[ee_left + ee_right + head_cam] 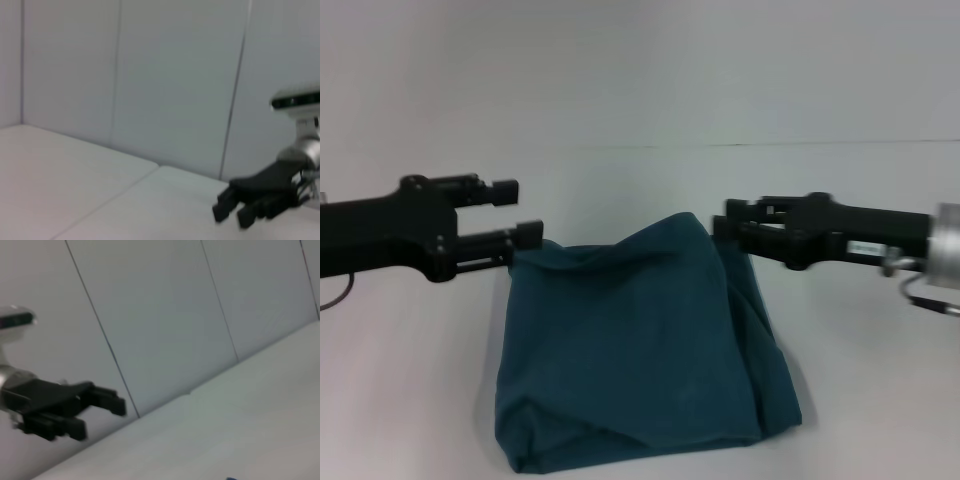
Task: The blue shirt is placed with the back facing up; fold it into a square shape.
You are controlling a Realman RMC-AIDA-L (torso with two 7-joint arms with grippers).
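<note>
At the middle of the head view, toward 6 o'clock, the blue shirt point(635, 345) lies on the white counter point(410, 400) as a rumpled, roughly square bundle, its near edge flat on the surface and its far edge raised in two peaks. At 9 o'clock the left tool point(525, 212) reaches in level, its two fingers spread one above the other; the lower finger tip hovers above the shirt's far left corner, the upper one is free. At 3 o'clock the right tool point(722, 228) hovers above the shirt's far right corner, its fingers holding no cloth. Each wrist view shows only the opposite tool before a pale panelled wall point(175, 75).
</note>
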